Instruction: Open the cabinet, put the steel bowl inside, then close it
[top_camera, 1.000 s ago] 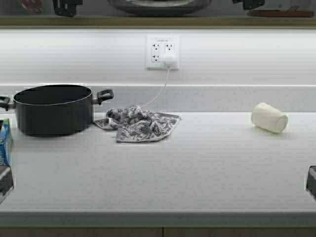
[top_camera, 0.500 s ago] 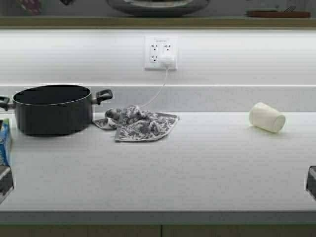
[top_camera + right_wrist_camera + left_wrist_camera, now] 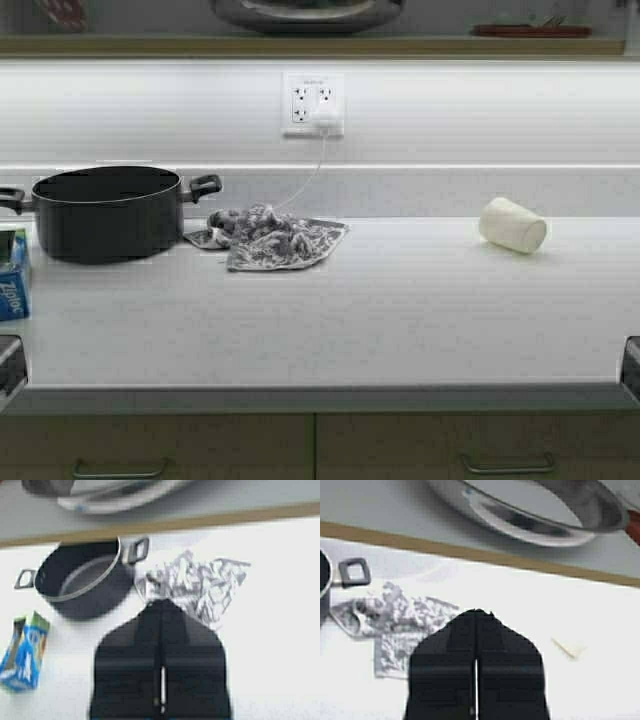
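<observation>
Both grippers, left [image 3: 476, 617] and right [image 3: 161, 605], show fingers together; with the steel bowl [image 3: 305, 14] already shelved, each should grasp a cabinet door squarely before closing.

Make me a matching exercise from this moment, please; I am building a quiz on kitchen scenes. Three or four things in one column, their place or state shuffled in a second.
Things:
1. black pot
2. patterned cloth
3. white cup
4. steel bowl

Places or states:
A. lying on its side on the right part of the counter
B. up on the cabinet's shelf, above the wall outlet
C. standing upright at the left of the counter, beside a blue box
D. crumpled on the counter just right of the pot

Pairs: 1-C, 2-D, 3-A, 4-B
</observation>
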Robot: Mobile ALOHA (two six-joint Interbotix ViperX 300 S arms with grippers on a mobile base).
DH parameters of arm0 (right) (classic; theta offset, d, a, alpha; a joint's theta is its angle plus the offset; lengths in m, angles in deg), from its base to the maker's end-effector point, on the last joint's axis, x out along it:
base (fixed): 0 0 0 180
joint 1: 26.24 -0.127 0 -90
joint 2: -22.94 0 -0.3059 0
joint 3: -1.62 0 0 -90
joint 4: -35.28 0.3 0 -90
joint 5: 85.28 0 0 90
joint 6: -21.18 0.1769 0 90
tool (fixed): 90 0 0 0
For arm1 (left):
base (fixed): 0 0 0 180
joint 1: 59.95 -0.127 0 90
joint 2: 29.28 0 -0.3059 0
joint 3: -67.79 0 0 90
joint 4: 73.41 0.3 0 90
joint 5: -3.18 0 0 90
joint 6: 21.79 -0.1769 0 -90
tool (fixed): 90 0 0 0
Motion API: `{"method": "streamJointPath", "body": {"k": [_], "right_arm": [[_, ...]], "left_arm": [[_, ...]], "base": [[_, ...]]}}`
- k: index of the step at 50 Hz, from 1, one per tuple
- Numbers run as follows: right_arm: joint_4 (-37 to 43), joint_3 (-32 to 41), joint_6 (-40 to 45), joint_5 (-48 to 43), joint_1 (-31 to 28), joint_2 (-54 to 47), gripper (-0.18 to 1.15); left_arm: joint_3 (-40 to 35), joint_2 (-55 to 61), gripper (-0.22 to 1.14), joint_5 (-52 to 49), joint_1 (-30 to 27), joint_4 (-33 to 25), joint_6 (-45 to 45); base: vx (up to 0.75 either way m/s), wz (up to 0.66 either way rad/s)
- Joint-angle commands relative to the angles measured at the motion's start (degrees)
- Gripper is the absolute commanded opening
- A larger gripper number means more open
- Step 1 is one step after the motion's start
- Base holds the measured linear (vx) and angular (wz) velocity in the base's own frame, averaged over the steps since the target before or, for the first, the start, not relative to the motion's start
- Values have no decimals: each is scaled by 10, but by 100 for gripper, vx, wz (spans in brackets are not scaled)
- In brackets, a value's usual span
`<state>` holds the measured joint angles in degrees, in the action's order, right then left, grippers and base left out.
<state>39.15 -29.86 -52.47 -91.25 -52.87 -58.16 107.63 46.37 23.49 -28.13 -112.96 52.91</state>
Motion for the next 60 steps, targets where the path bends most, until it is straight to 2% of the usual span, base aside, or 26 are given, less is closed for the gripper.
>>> {"method": "streamJointPath", "body": {"k": [1, 12, 20, 26, 30, 38, 47, 53, 60], "right_arm": [[-27, 25, -1, 21, -2, 11, 7], [-54, 77, 0, 47, -2, -14, 7], [-54, 57, 1, 27, -2, -12, 7], [-56, 70, -3, 0, 18, -32, 7], [-59, 76, -4, 11, 35, -33, 7], [-74, 37, -3, 31, 61, 7, 7], [-87, 6, -4, 44, 117, 81, 7], [-104, -11, -3, 65, 190, 139, 7], [-122, 4, -2, 72, 288, 142, 7]], "left_arm": [[-14, -4, 5, -5, 1, 0, -9], [-54, 48, 5, -29, -31, 10, -33], [-45, 47, 4, -36, -34, 28, -36], [-64, 61, 5, -38, -57, 35, -35], [-66, 60, 4, -44, -68, 36, -35], [-44, 40, 5, -46, -76, 37, -37], [-26, 22, 4, -55, -134, 37, -38], [-19, -4, 4, -70, -181, 38, -41], [-46, -12, 5, -88, -262, 59, -57]], "base": [[-24, -5], [-29, -6], [-40, -4], [-31, -5], [-25, -6], [-26, -6], [-25, 0], [-27, 4], [-23, 4]]}}
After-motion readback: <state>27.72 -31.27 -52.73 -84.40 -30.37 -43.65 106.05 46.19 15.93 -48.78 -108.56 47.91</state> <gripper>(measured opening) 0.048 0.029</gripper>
